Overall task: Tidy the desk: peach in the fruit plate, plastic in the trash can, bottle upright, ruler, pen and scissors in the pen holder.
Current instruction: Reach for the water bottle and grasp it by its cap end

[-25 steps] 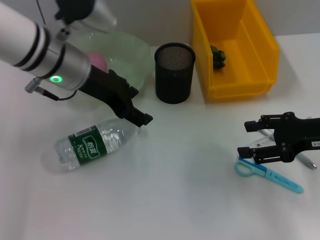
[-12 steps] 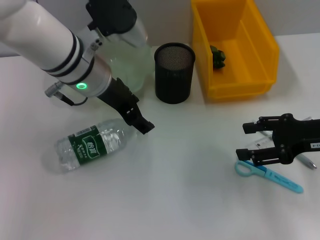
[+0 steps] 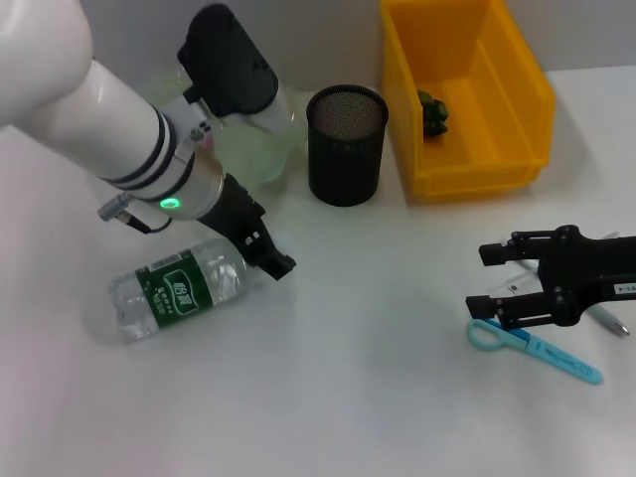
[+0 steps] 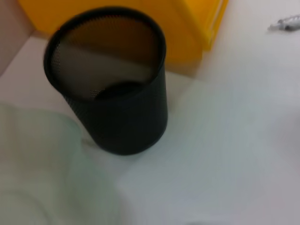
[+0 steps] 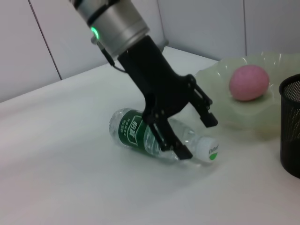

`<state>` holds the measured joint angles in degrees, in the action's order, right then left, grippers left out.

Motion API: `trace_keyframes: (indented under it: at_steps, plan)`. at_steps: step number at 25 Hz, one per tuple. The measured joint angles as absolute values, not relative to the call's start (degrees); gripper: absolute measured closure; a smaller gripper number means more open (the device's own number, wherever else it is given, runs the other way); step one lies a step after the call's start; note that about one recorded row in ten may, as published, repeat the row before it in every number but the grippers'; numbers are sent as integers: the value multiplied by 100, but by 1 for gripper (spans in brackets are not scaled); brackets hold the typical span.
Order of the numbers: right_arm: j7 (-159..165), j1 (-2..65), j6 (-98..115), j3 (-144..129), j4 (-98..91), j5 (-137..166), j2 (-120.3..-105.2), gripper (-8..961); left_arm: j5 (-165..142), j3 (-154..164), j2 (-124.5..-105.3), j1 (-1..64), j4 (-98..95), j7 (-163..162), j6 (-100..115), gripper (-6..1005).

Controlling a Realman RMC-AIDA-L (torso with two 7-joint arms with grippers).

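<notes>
A clear bottle (image 3: pixel 177 288) lies on its side on the white counter (image 3: pixel 358 378). The left end effector (image 3: pixel 268 253), fingers spread, straddles its neck. The right end effector (image 3: pixel 489 278) hovers, spread, above blue scissors (image 3: pixel 532 348).

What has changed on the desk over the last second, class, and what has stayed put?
The left gripper has swung down and in toward the neck of the lying bottle, its open fingers now straddling the cap end without closing. Bottle, pen holder, scissors and the right gripper beside them are unchanged.
</notes>
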<state>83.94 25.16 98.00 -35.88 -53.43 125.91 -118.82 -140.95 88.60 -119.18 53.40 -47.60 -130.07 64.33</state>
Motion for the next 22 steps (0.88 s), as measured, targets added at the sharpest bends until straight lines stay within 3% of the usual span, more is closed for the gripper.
trace_keyframes:
  at_steps: [22]
  plan:
    - [8394, 2562, 9784, -3586, -5238, 12586, -11883, 168, -13890, 9507, -11918, 5056, -4684, -12952, 5705, 152]
